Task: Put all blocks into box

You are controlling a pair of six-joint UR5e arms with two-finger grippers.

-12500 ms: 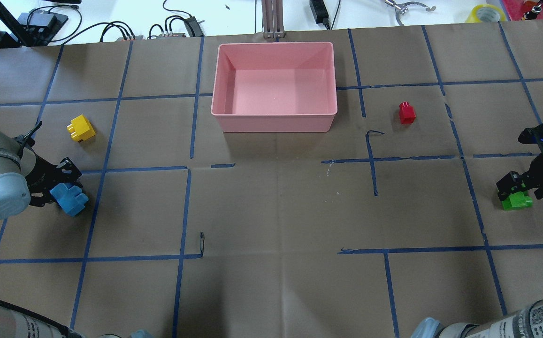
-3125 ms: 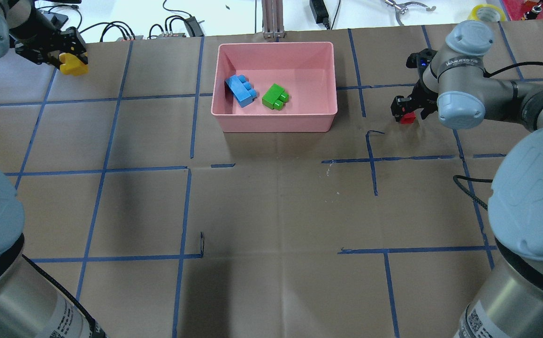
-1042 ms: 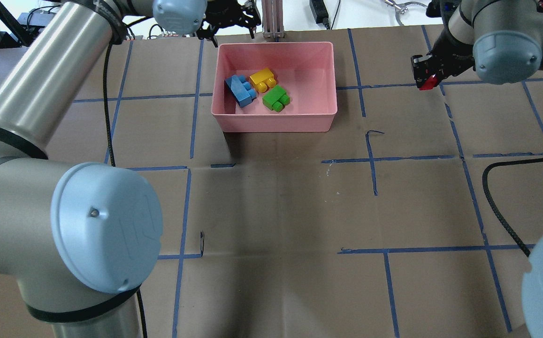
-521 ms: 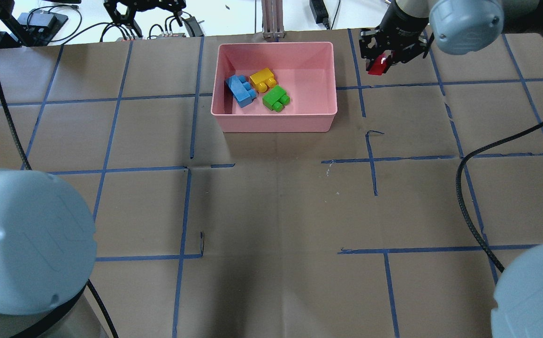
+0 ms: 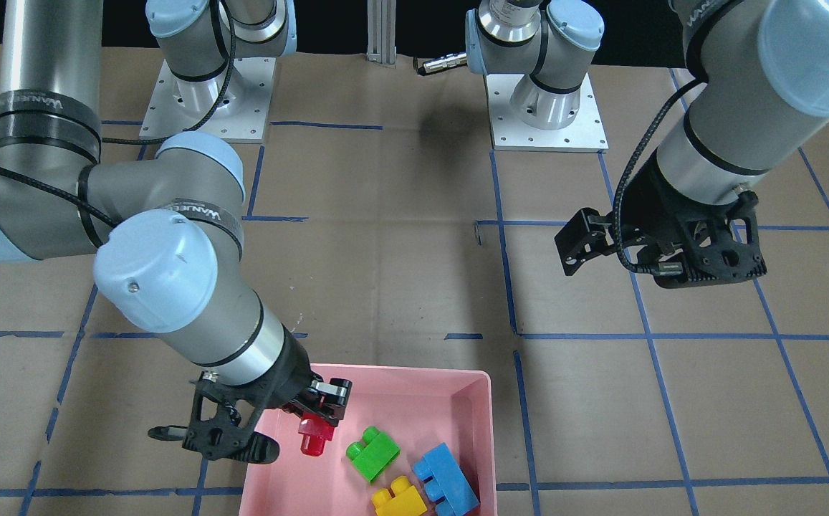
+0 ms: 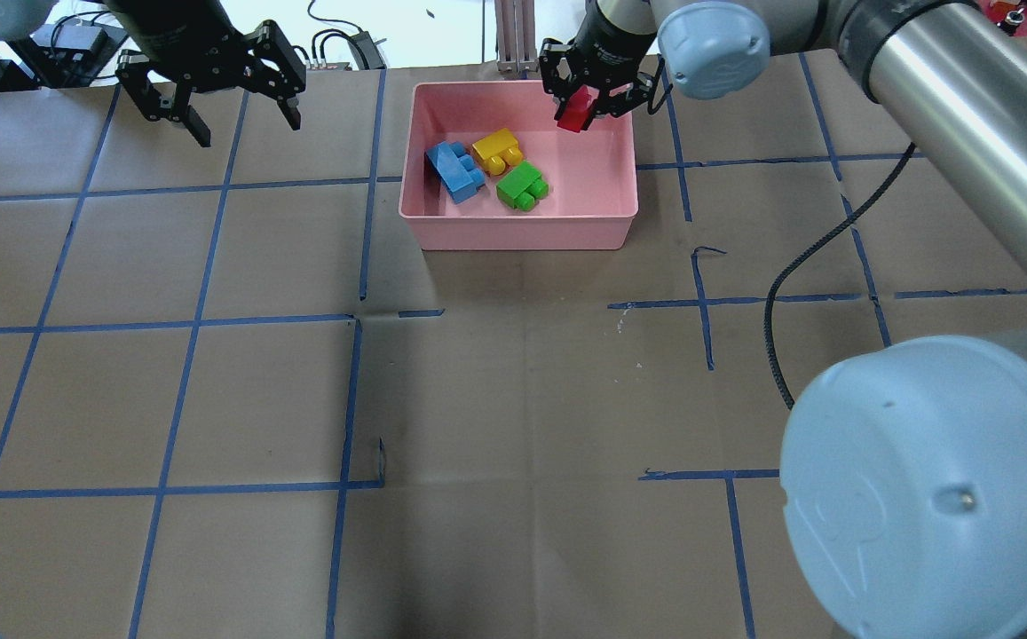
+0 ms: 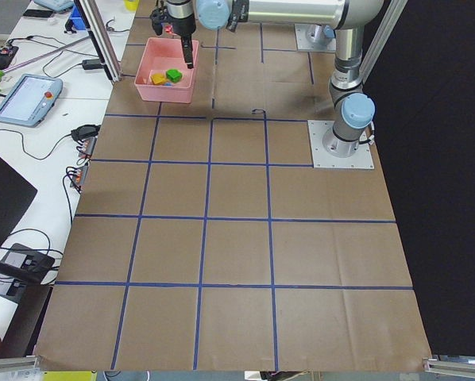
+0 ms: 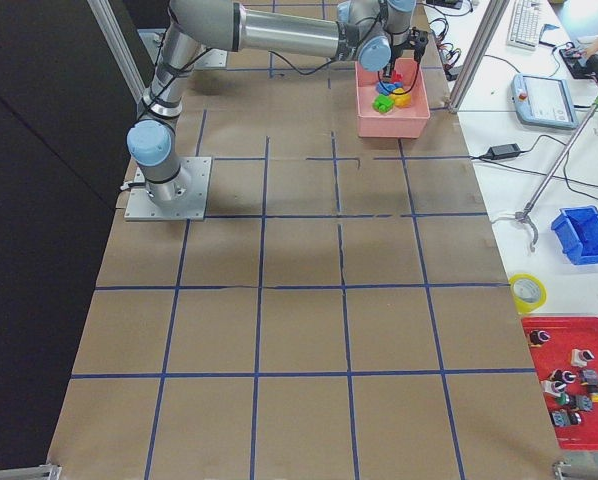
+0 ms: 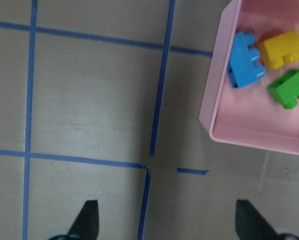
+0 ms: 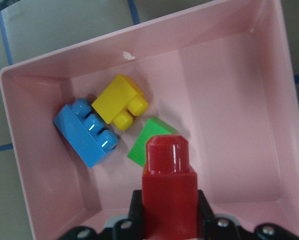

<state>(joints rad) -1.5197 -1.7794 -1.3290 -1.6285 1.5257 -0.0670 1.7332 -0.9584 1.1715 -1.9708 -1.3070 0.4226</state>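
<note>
The pink box [image 6: 522, 232] stands at the far middle of the table. The light-blue block [image 6: 455, 171], yellow block [image 6: 497, 150] and green block [image 6: 522, 185] lie inside it, close together. My right gripper [image 6: 577, 108] is shut on the red block [image 10: 168, 195] and holds it above the box's far right part; the front-facing view shows the red block [image 5: 314, 437] hanging over the box floor. My left gripper [image 6: 247, 129] is open and empty, above the table left of the box; the box's wall [image 9: 214, 100] shows in its wrist view.
Cables and small devices [image 6: 335, 44] lie along the far table edge, with an aluminium post [image 6: 517, 35] right behind the box. A tape roll [image 6: 921, 25] sits at the far right. Blue tape lines mark the brown table cover.
My right gripper has carried the red block leftward, from right of the box to over its inside. My left gripper, open, has drawn away left from the box.
</note>
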